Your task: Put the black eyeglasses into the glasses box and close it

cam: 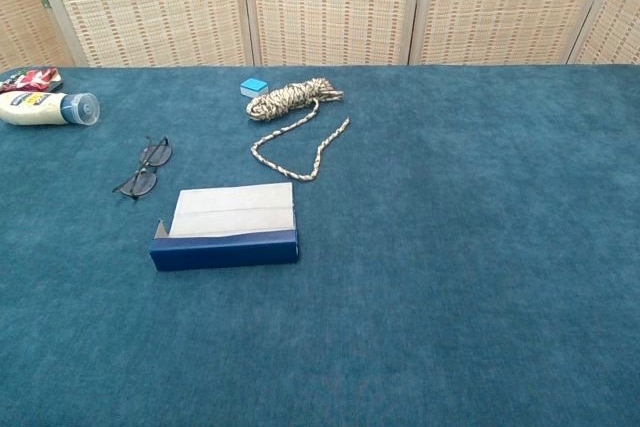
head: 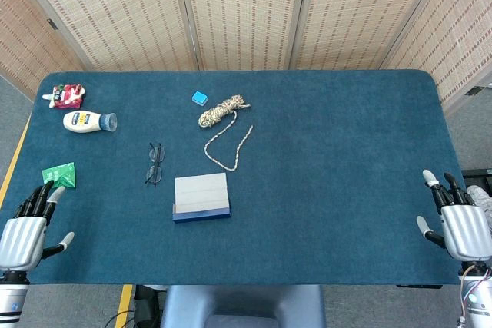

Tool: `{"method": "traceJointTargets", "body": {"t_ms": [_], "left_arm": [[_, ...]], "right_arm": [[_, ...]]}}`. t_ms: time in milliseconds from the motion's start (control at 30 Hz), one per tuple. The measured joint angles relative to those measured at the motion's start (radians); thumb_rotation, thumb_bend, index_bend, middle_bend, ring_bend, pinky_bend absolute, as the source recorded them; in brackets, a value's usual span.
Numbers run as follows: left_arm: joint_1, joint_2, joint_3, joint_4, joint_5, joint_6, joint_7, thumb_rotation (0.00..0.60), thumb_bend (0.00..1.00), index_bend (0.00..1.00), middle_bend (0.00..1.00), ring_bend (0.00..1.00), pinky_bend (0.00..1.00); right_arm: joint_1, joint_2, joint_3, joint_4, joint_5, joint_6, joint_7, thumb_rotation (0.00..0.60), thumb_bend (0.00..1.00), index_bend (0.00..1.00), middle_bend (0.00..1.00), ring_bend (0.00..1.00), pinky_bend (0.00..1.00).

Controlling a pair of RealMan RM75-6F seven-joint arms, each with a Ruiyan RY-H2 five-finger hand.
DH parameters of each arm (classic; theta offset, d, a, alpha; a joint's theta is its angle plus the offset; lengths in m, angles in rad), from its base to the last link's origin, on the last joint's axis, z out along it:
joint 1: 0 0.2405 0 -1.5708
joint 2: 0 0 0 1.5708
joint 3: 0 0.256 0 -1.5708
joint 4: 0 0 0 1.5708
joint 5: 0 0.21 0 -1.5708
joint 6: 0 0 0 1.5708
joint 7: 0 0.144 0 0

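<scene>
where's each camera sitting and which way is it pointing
Head view: high above the near edge, looking steeply down on the blue cloth table; the left robot hand and right robot hand show at the bottom corners, fingers apart, holding nothing.
Chest view: lower, looking forward across the table toward the woven screens; none of the robot shows.
Both share the black eyeglasses, open dark blue glasses box, coiled rope, small blue block and mayonnaise bottle.

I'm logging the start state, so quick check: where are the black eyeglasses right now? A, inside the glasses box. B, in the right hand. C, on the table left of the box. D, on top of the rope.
C: the black eyeglasses lie on the table, just left of the glasses box, untouched.
</scene>
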Motion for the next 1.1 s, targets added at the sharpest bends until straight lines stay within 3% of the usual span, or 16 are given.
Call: {"method": "traceJointTargets", "body": {"t_ms": [167, 300, 533, 667, 733, 900, 1000, 1100], "left_arm": [[-0.006, -0.001, 0.002, 0.008, 0.003, -0.013, -0.010, 0.600, 0.26, 0.02, 0.02, 0.03, 0.21], [-0.013, -0.003, 0.000, 0.018, 0.013, -0.015, -0.028, 0.600, 0.26, 0.14, 0.06, 0.11, 0.21], [-0.072, -0.026, -0.011, 0.064, 0.092, -0.040, -0.089, 0.600, 0.26, 0.38, 0.41, 0.37, 0.29], [-0.125, -0.033, -0.008, 0.085, 0.151, -0.081, -0.117, 0.600, 0.26, 0.44, 0.59, 0.51, 0.33], [-0.153, -0.034, -0.005, 0.089, 0.166, -0.116, -0.123, 0.600, 0.28, 0.45, 0.68, 0.58, 0.39], [-0.224, -0.035, 0.007, 0.094, 0.199, -0.215, -0.137, 0.600, 0.39, 0.45, 0.93, 0.79, 0.66], [-0.270, -0.035, 0.017, 0.090, 0.212, -0.290, -0.151, 0.600, 0.44, 0.43, 0.99, 0.89, 0.78], [-0.318, -0.038, 0.025, 0.083, 0.212, -0.376, -0.157, 0.600, 0.46, 0.40, 1.00, 0.92, 0.81]], "right_arm": [[-0.001, -0.010, -0.002, -0.003, -0.002, 0.001, -0.004, 0.600, 0.31, 0.02, 0.23, 0.10, 0.23], [-0.001, -0.010, 0.000, -0.008, 0.001, 0.004, -0.009, 0.600, 0.32, 0.02, 0.24, 0.10, 0.23], [0.011, 0.006, 0.019, -0.035, -0.011, 0.016, -0.022, 0.600, 0.33, 0.02, 0.25, 0.10, 0.23], [0.017, 0.015, 0.027, -0.044, -0.012, 0.018, -0.030, 0.600, 0.33, 0.02, 0.27, 0.10, 0.23], [0.018, 0.016, 0.027, -0.045, -0.012, 0.018, -0.031, 0.600, 0.33, 0.02, 0.27, 0.10, 0.23], [0.019, 0.014, 0.025, -0.040, -0.010, 0.015, -0.027, 0.600, 0.33, 0.02, 0.27, 0.10, 0.24], [0.020, 0.013, 0.025, -0.036, -0.008, 0.012, -0.023, 0.600, 0.33, 0.02, 0.28, 0.10, 0.23], [0.022, 0.013, 0.023, -0.034, -0.009, 0.007, -0.021, 0.600, 0.33, 0.02, 0.31, 0.11, 0.23]]}}
